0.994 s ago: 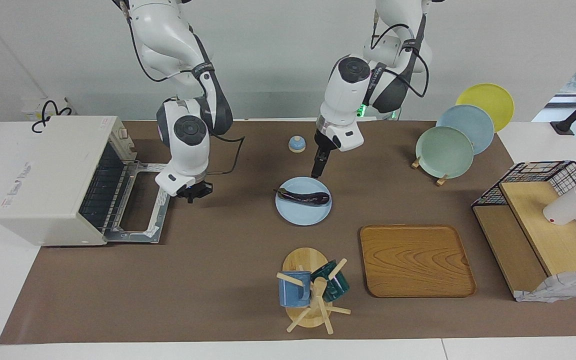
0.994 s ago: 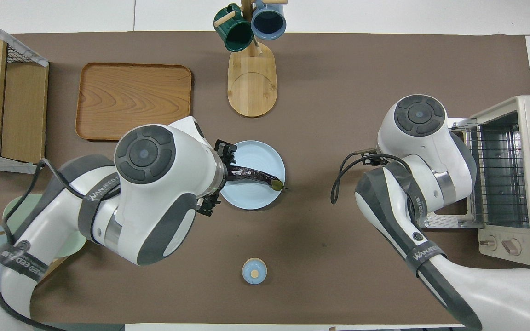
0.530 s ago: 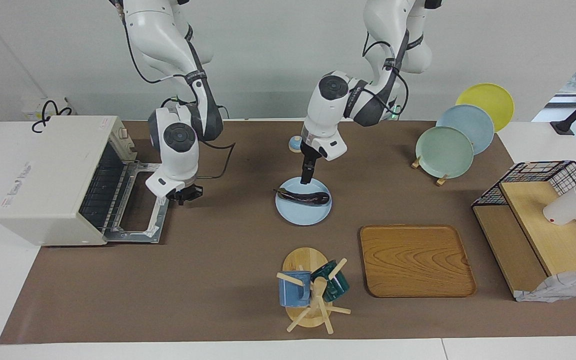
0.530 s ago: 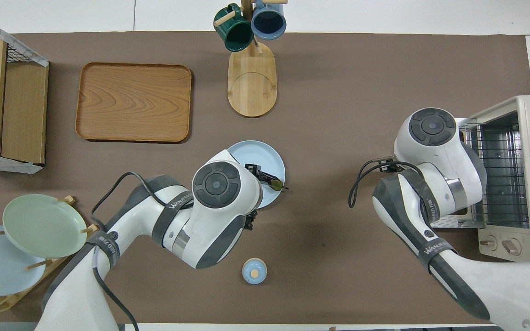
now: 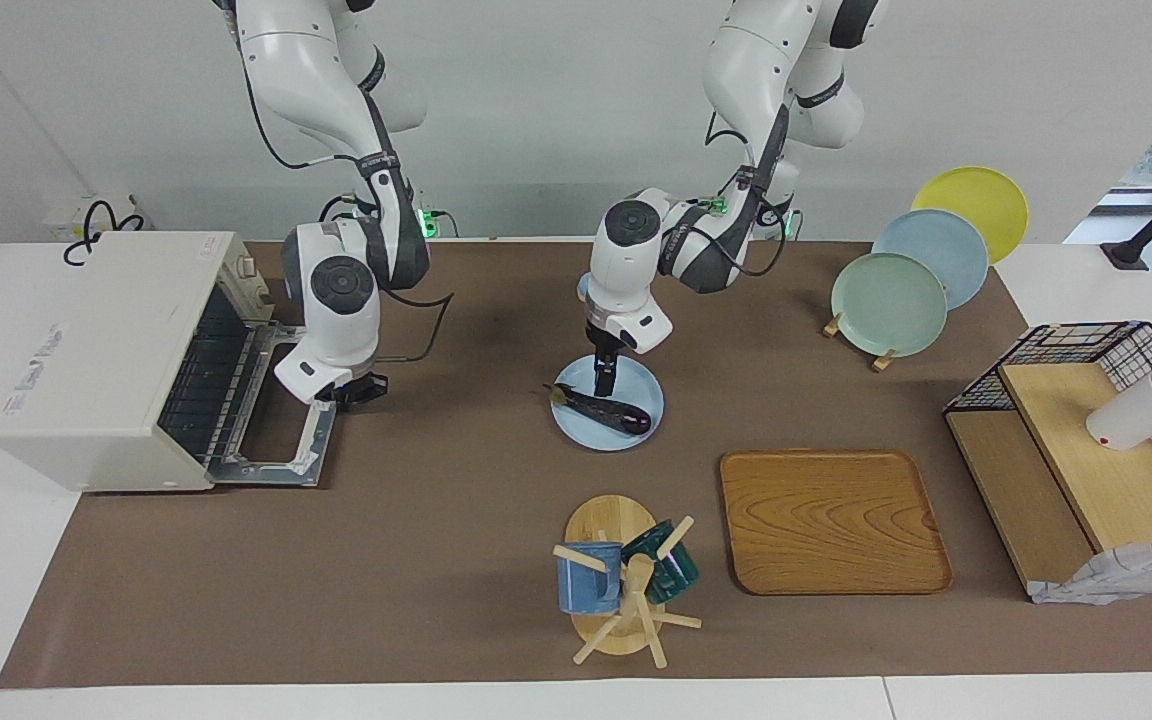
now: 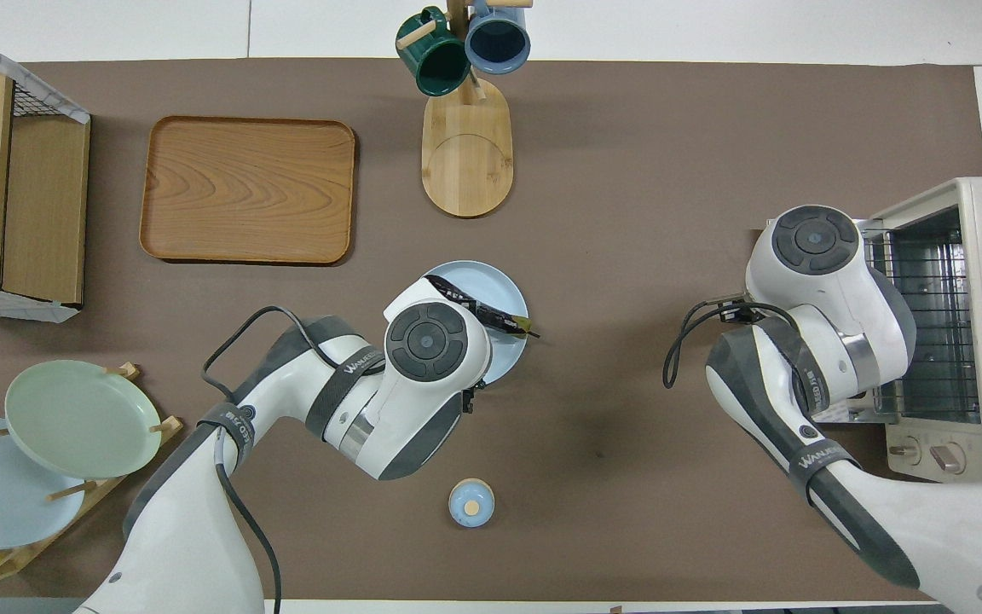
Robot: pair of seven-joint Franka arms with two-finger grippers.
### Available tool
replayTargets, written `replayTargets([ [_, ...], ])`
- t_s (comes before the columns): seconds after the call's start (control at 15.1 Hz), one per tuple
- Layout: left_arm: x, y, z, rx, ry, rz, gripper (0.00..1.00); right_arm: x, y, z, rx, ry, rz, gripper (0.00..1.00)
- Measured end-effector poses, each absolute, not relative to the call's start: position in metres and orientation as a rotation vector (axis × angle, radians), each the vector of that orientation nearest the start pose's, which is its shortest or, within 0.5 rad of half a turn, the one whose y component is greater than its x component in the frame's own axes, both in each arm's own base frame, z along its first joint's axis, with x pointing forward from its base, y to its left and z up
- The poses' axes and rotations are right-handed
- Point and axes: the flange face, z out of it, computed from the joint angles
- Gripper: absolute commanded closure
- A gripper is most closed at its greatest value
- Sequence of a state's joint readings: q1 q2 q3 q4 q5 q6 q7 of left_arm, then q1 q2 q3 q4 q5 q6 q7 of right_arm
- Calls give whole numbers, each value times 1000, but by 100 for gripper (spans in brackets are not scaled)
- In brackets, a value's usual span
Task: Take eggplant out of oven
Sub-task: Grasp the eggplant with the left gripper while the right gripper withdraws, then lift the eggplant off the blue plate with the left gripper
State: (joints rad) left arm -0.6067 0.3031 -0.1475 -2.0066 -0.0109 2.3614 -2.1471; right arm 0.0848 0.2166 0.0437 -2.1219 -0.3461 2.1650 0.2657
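Observation:
The dark purple eggplant (image 5: 614, 411) lies slanted on a light blue plate (image 5: 638, 380) at the middle of the table. It also shows in the overhead view (image 6: 493, 316) on that plate (image 6: 491, 281). My left gripper (image 5: 603, 385) points straight down over the plate, its tip at the eggplant's side nearer to the robots. The cream-white oven (image 5: 106, 360) stands at the right arm's end of the table with its door (image 5: 281, 425) folded down flat; its wire rack (image 6: 926, 324) shows bare. My right gripper (image 5: 356, 390) hangs low beside the door's edge.
A small blue bell (image 6: 471, 503) sits nearer to the robots than the plate. A mug tree (image 5: 621, 585) and a wooden tray (image 5: 831, 520) lie farther out. A plate rack (image 5: 896, 300) and a wire-basket wooden shelf (image 5: 1086, 450) stand at the left arm's end.
My left gripper has come down over the plate and moved toward the right arm's end. The eggplant has turned from level to slanted. My right gripper has drifted slightly toward the oven door.

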Motion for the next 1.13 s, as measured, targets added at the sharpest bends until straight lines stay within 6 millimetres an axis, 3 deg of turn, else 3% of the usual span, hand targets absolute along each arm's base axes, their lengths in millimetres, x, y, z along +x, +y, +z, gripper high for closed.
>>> replayTargets([
  [0.27,462,-416,340,-2468,-2025,29,1,548,65,299,-3448,-339,224,100],
  [0.46,488,-411,353,-2488,-2041,21,1,560,67,330,-3450,-520,284,100],
  [0.6,493,-412,342,-2482,-2037,29,1,572,50,368,-3434,-597,290,100],
  [0.8,496,-415,324,-2473,-2030,40,2,571,18,415,-3424,-643,288,100],
  [0.93,496,-415,317,-2471,-2026,42,6,568,-8,437,-3436,-653,281,100],
  [1.13,497,-415,314,-2471,-2020,38,12,567,-42,454,-3429,-654,299,100],
])
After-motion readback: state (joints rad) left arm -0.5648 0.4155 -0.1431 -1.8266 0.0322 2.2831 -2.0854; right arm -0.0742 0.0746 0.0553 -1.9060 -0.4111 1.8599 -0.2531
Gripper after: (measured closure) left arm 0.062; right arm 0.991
